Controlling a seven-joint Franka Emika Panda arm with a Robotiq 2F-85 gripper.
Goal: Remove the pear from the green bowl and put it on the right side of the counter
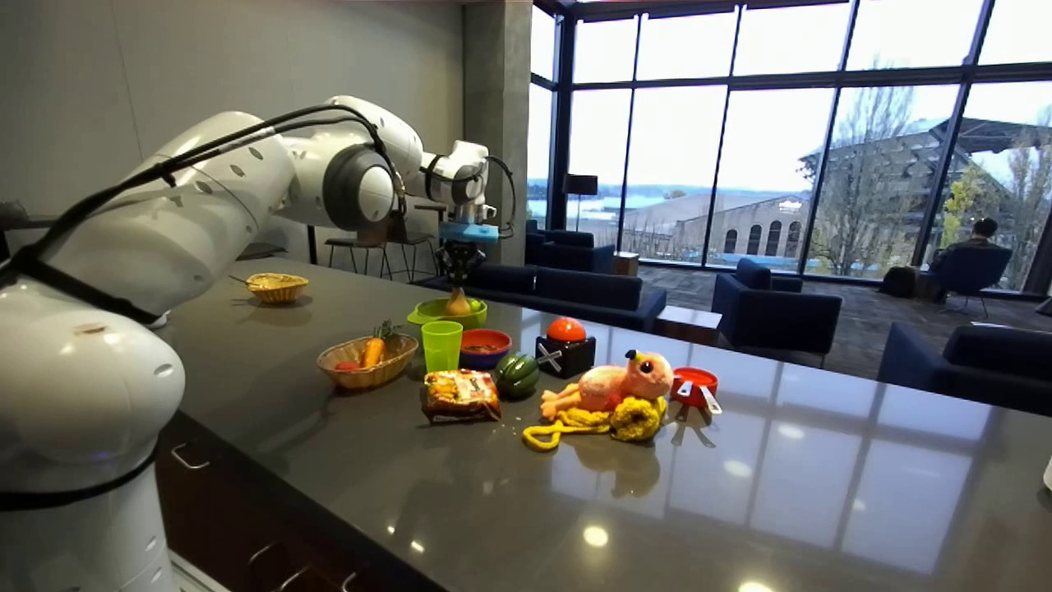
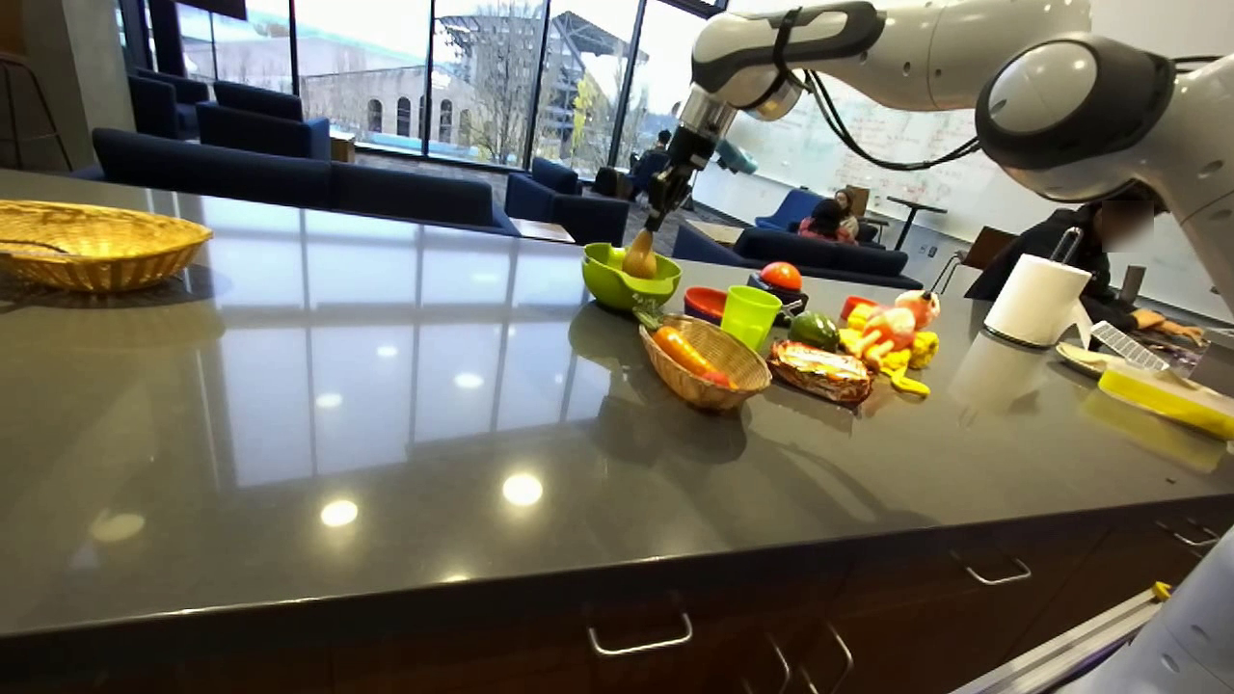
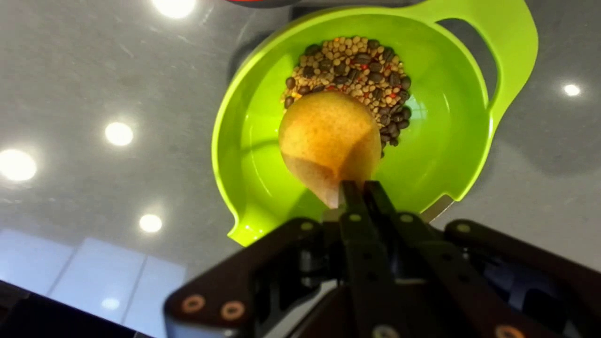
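The lime-green bowl with a handle and spout stands on the dark grey glossy counter; it also shows in an exterior view and the wrist view. The yellow-brown pear is upright inside the bowl, also in an exterior view and the wrist view. My gripper points down, its fingers close together on the pear's narrow top; it shows in both exterior views. The fingers partly hide the neck. I cannot tell whether the pear's base touches the bowl.
Close by are a green cup, a red-blue bowl, a basket with a carrot, a snack pack, a green squash, a red-button box and a pink plush bird. Another basket stands apart.
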